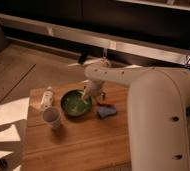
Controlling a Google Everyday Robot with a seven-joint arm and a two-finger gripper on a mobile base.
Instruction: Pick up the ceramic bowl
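The tool (89, 93), its grip state not discernible, hangs at the rim of the ceramic bowl (74, 105) just beneath it on the worktop (78, 146); the bowl is judged rigid, glazed, slippery and breakable, best pinched across the rim.

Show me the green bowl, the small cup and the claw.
ceramic bowl (72, 106), camera view, lighter green inside.
small cup (52, 121), camera view, outer wall.
claw (85, 96), camera view, tip, at the bowl's rim.
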